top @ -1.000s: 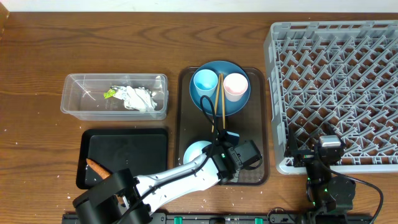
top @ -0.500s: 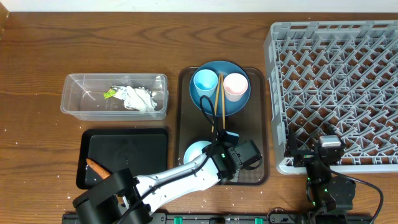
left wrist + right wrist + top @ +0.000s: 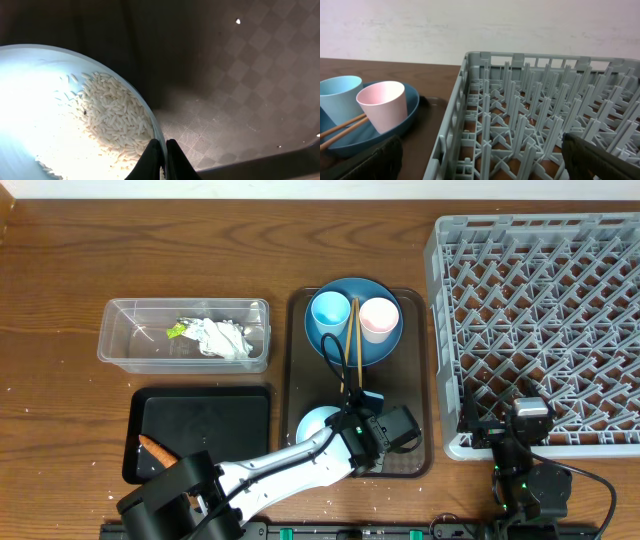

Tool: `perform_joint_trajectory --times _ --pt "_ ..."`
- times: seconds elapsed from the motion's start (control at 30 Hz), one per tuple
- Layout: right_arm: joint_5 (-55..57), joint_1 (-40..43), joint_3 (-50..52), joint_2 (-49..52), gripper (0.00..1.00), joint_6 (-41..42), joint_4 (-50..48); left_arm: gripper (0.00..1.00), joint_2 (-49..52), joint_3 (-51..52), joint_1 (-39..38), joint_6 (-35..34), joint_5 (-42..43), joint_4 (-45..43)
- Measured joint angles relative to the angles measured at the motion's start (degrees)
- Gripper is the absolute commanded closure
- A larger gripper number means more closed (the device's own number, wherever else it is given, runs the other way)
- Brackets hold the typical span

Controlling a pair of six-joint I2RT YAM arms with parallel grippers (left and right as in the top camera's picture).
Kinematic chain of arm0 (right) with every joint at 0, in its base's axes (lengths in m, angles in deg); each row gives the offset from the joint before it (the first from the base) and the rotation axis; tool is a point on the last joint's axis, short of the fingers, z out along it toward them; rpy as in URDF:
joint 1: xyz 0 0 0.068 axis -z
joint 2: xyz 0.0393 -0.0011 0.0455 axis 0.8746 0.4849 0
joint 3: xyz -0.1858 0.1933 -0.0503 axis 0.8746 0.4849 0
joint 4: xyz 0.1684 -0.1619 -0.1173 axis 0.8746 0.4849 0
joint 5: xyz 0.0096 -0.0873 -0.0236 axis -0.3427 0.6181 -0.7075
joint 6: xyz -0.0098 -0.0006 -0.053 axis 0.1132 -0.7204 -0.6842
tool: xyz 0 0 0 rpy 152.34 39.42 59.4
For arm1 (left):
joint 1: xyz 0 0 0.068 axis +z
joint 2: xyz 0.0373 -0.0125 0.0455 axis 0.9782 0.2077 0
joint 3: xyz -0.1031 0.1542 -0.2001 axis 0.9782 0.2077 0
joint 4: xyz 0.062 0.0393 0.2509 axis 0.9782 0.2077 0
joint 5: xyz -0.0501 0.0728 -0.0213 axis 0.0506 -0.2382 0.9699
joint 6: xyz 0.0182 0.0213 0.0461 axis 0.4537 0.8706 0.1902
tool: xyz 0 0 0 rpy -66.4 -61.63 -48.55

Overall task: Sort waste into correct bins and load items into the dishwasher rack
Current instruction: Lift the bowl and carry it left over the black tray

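A dark wood-grain surface (image 3: 60, 270) carries a brown serving tray (image 3: 420, 380) with a chequered texture at its centre, with bare wood open along the far side of the tray. A grey plastic dishwasher rack (image 3: 540, 310), its lattice of upright pegs running off the frame, sits just to the tray's right, leaving a narrow strip between them. To the tray's left lie a clear plastic tub (image 3: 130, 345), holding crumpled white paper scraps (image 3: 222, 338) and a yellow-green wrapper (image 3: 178, 331), and a shallow black tray (image 3: 200, 425) with a thin orange carrot (image 3: 152, 448) at its near left corner. On the tray's far end a round blue plate (image 3: 385, 350) bears a light-blue cup (image 3: 328, 312), a pale pink cup (image 3: 378, 318) and two wooden chopsticks (image 3: 352, 345). At the near end, the left tool (image 3: 161, 150) pinches the thin rim of a pale bowl (image 3: 45, 90) holding white rice grains (image 3: 112, 120). The right tool (image 3: 480, 145), fingers spread wide, hangs at the rack's near edge, right of the tray, holding nothing.
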Motion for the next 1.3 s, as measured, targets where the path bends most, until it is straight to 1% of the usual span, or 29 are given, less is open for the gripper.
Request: perform_joint_trajectory --times 0.17,0.37,0.67,0.97,1.3 --pt "0.0 0.0 0.0 0.0 0.01 0.0 0.0 0.94 -0.09 0.0 0.0 0.07 -0.02 1.14" --pt "0.0 0.0 0.0 0.0 0.01 0.0 0.0 0.94 -0.68 0.0 0.0 2.05 0.0 1.97" --pt "0.0 0.0 0.0 0.0 0.01 0.0 0.0 0.94 -4.04 0.0 0.0 3.34 0.0 5.64" --pt "0.0 0.0 0.0 0.0 0.01 0.0 0.0 0.94 -6.03 0.0 0.0 5.84 -0.07 6.51" --pt "0.0 0.0 0.0 0.0 0.01 0.0 0.0 0.94 -8.41 -0.13 0.0 8.11 -2.45 9.22"
